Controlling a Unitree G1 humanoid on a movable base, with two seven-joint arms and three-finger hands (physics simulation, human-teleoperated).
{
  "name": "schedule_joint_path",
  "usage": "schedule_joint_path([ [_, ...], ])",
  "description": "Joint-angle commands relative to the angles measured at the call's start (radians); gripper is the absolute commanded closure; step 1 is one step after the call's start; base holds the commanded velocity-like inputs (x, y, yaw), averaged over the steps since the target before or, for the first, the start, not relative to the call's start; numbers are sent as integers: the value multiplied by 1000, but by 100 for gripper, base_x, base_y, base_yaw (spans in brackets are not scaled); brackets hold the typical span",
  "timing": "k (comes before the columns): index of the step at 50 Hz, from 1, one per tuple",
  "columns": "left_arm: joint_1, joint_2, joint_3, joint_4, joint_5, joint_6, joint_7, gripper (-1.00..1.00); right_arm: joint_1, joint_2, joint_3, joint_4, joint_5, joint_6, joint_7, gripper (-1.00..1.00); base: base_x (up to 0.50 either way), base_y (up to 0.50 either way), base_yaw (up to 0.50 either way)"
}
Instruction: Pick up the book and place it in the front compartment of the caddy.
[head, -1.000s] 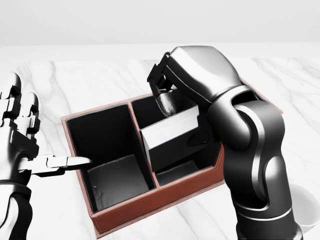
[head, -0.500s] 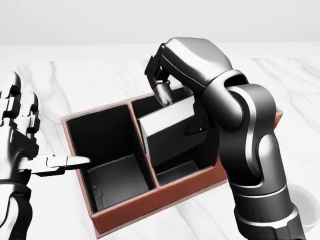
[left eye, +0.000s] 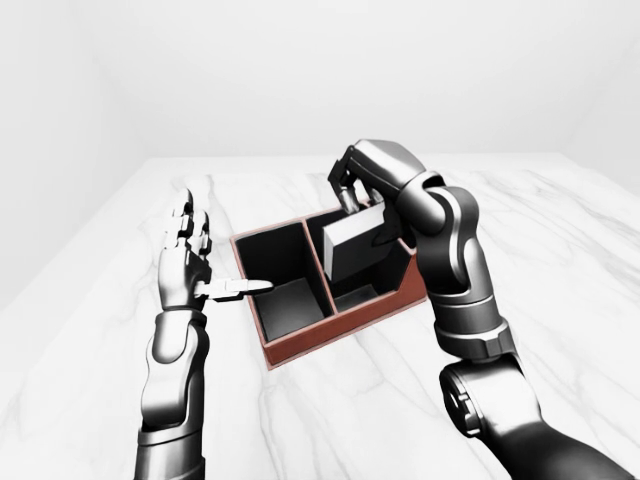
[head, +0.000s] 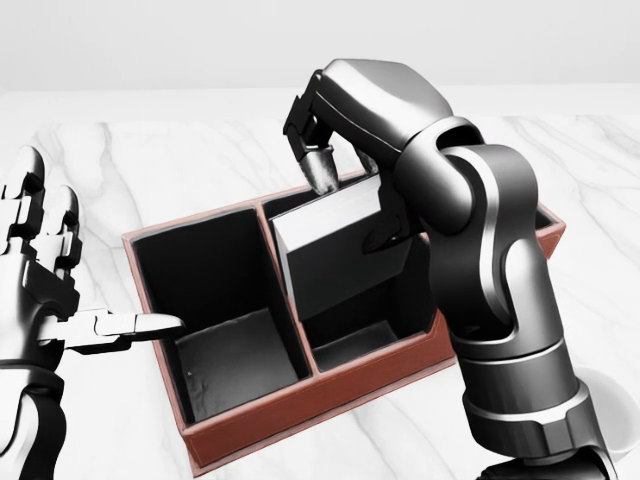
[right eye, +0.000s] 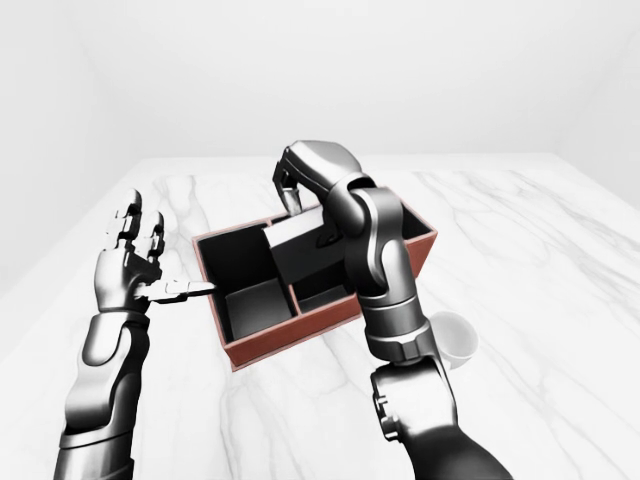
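Gripping the book (head: 345, 260) by its top edge, the right hand (head: 330, 150) holds it tilted, half down in the caddy's middle section. Left hand (head: 50, 290) spread open, empty. Released tilted, it may jam against the divider.

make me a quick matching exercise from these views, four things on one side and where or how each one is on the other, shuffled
Things:
1. book
2. left hand
3. caddy
4. white cup

States:
A. reddish-brown walls, dark compartments, on the marble table
B. open, fingers spread, thumb pointing at the caddy's left wall in the head view
C. on the marble past the right arm, at the right of the right-eye view
D. held tilted in the caddy's middle section, right hand at its top edge

Pairs: 1-D, 2-B, 3-A, 4-C
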Motion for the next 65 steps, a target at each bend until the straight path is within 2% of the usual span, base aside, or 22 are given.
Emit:
schedule_joint_path([
  [1, 2, 0, 0, -6, 0, 0, 0, -100, -43, -5, -11, 36, 4, 0, -31, 100, 0, 0, 0],
  [17, 3, -1, 0, 2, 2, 0, -1, -100, -72, -3, -11, 110, 22, 0, -91, 100, 0, 0, 0],
  [41, -4, 2, 3, 1, -1, 0, 2, -100, -153, -19, -19, 247, 85, 0, -251, 100, 0, 0, 0],
  [65, -6, 3, 4, -10, -2, 0, 5, -100, -197, -35, -24, 385, 129, 0, -357, 100, 0, 0, 0],
])
